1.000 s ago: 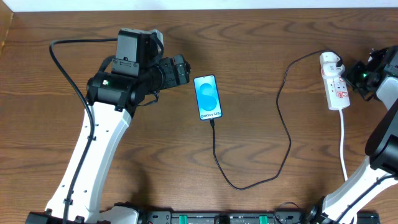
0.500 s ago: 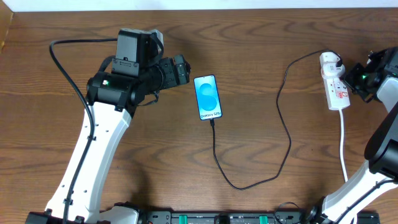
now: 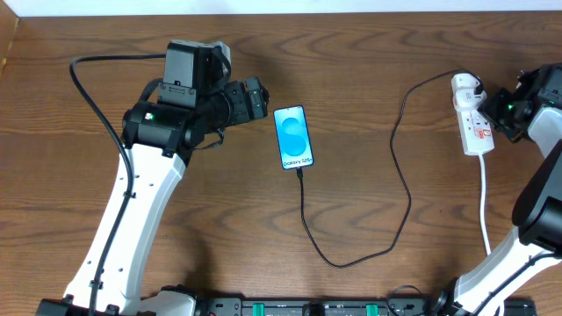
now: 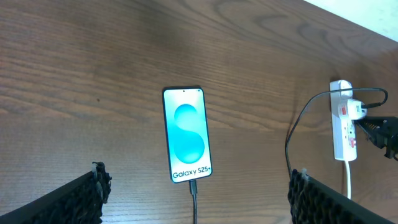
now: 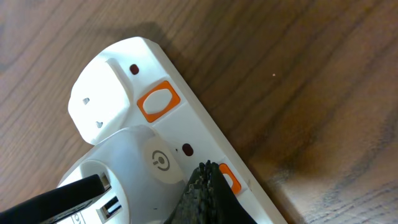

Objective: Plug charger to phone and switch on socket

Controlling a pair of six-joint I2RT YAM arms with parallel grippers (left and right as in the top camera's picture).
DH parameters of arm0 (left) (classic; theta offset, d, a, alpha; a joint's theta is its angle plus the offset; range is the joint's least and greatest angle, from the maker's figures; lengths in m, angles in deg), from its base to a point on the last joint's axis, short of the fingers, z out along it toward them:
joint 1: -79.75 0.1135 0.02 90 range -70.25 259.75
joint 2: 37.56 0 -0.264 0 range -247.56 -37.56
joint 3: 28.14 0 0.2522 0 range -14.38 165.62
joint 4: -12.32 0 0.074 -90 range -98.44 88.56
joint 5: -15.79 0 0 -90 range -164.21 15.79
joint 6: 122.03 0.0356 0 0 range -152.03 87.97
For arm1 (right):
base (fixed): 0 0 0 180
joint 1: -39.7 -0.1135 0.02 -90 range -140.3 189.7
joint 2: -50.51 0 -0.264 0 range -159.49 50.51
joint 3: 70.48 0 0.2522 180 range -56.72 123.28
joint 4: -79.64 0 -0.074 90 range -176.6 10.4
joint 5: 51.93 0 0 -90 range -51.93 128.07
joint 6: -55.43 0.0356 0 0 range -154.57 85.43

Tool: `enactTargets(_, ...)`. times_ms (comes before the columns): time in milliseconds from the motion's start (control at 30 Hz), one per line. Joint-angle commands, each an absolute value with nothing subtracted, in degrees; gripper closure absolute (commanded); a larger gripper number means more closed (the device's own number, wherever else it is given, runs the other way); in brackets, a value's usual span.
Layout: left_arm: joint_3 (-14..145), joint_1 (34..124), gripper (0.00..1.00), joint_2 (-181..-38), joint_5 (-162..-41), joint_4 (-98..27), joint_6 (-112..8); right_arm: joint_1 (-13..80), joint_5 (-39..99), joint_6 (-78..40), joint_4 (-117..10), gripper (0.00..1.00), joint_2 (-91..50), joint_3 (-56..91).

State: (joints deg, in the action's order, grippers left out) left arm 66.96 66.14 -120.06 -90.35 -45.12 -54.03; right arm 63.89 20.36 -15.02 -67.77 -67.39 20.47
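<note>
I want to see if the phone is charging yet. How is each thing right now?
Phone: screen lit, lying flat, cable plugged into its bottom end.
Cable: one end in the phone, white plug in the power strip.
Power strip: lying flat; on or off, cannot tell.
Left claw: open, holding nothing.
Right claw: shut, tip at an orange switch on the strip.

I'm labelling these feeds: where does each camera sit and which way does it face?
Overhead: above the table, looking straight down at phone, cable and power strip; left arm and right arm show.
Left wrist: looks down past its spread fingers at the phone, power strip beyond.
Right wrist: close above the power strip's end, fingertips at bottom.
Shared by overhead and left wrist: phone, power strip.
</note>
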Motion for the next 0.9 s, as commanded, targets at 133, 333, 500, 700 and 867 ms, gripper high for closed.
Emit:
enactTargets(133,67.27,66.19,0.07,-119.89,-89.54,-45.38,-52.85,56.52,12.2,-12.88,-65.59,0.99,-68.77,20.03)
enactTargets(333,67.27,66.19,0.07,-119.89,-89.54,-45.38,-52.88,55.67,8.77,-11.83,-64.95,0.99,-69.1,19.97)
enactTargets(500,67.27,66.19,0.07,-119.89,-89.56,-45.38,-52.85,55.67,4.81,-11.24,-65.0,0.99,-71.52,19.97)
enactTargets(700,67.27,66.19,0.07,-119.89,-89.56,-45.38,-52.88,55.67,0.99,-11.28,-64.93,0.99,-74.58,19.97)
enactTargets(867,67.27,66.19,0.07,-119.91,-89.54,-45.51,-52.85,55.67,0.73,-11.24,-63.86,0.99,-74.89,19.97)
